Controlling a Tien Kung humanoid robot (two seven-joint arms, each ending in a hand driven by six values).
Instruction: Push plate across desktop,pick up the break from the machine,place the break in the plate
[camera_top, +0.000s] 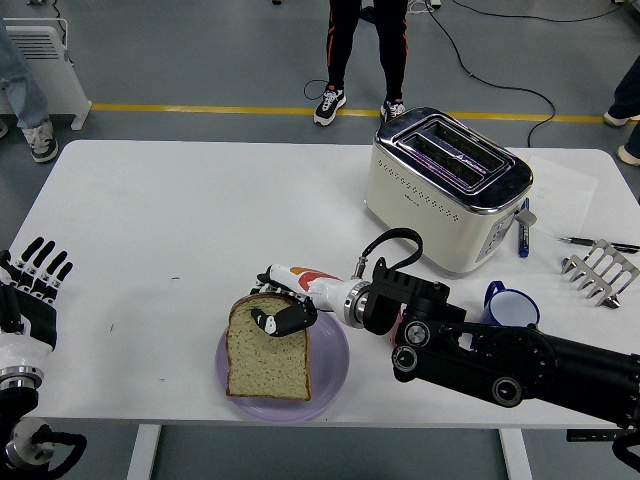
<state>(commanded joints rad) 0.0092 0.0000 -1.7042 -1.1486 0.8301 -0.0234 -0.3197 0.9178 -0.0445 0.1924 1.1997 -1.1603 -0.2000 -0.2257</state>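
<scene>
A slice of brown bread (265, 355) lies on the lilac plate (334, 368) near the table's front edge. My right hand (280, 312) reaches in from the right and its fingers are still closed on the bread's top edge. The cream and chrome toaster (448, 190) stands at the back right with empty slots. My left hand (30, 295) hovers over the table's left edge, fingers spread and empty.
A red mug, mostly hidden behind my right arm, and a blue mug (512, 303) stand right of the plate. A pen (523, 232), a metal toast rack (602, 272) and another pen lie at the far right. A person's legs (365, 50) stand beyond the table.
</scene>
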